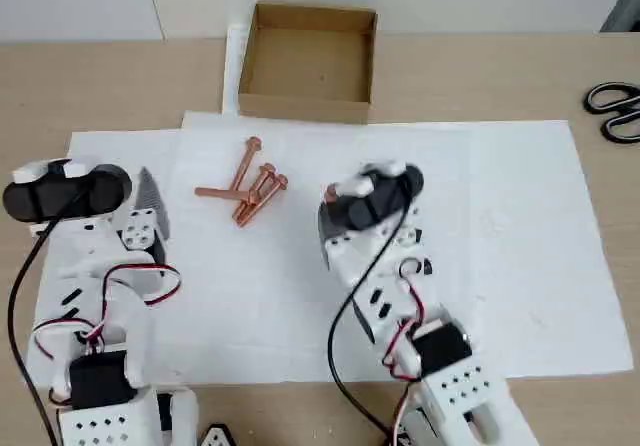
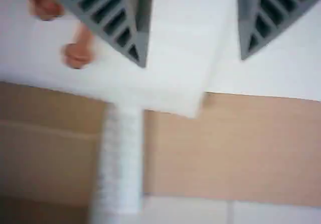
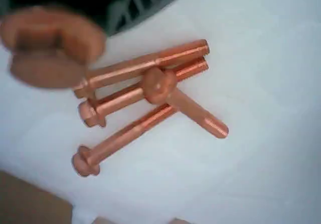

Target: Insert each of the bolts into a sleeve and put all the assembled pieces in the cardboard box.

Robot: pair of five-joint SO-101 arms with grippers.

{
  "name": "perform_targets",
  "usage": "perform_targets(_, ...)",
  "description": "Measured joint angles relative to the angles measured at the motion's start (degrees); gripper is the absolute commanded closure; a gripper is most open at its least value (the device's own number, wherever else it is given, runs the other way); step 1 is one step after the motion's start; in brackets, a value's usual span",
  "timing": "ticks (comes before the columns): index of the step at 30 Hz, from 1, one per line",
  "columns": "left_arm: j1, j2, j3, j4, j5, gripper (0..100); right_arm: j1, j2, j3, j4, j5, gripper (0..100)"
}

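Right arm's jaws are clamped on a copper piece [image 3: 50, 48]. It's round and flanged, and it sits so close to the wrist camera that it's a blur, so I can't tell if it's a bolt or a sleeve. From above it's just a bit of copper at the tip of the jaws. Left arm's jaws are wide apart: two grey wedge-shaped fingers [image 2: 115, 18] with ribbed slats, hanging over the left part of the white sheet [image 1: 500, 266].

Between the two arms is the pile of bolts [image 3: 150, 91]. There are four, shiny copper with smooth shanks and flanged heads. Three are fanned roughly the same way and one lies crossed over them, all touching.

The sheet looks soft and thick, kind of foamy at the edge, and lies on a tan wood-look surface [image 1: 100, 76]. The cardboard box [image 1: 310, 61] is square, plain brown and open-topped, and sits on the far side just past the sheet's edge, beyond the bolts. Black-handled scissors [image 1: 615, 108] lie on the bare surface by the far right corner
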Motion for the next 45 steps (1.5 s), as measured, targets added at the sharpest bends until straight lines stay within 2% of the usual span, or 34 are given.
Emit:
perform_targets(12, -1.9, 0.0, 0.0, 11.3, -2.0, 88, 8.9, 40.6, -41.4, 2.0, 1.6, 99.5)
perform_targets(29, -1.9, 0.0, 0.2, 12.7, -4.0, 88, 12.9, 109.0, -112.9, 2.0, 1.6, 99.5)
perform_targets(38, -1.9, 0.0, 0.4, 12.7, -4.0, 88, 12.9, 130.7, -133.7, 2.0, 1.8, 99.1)
perform_targets(45, -1.9, 0.0, 1.8, 12.7, -4.0, 88, 12.9, 138.4, -141.1, 2.0, 1.8, 98.0)
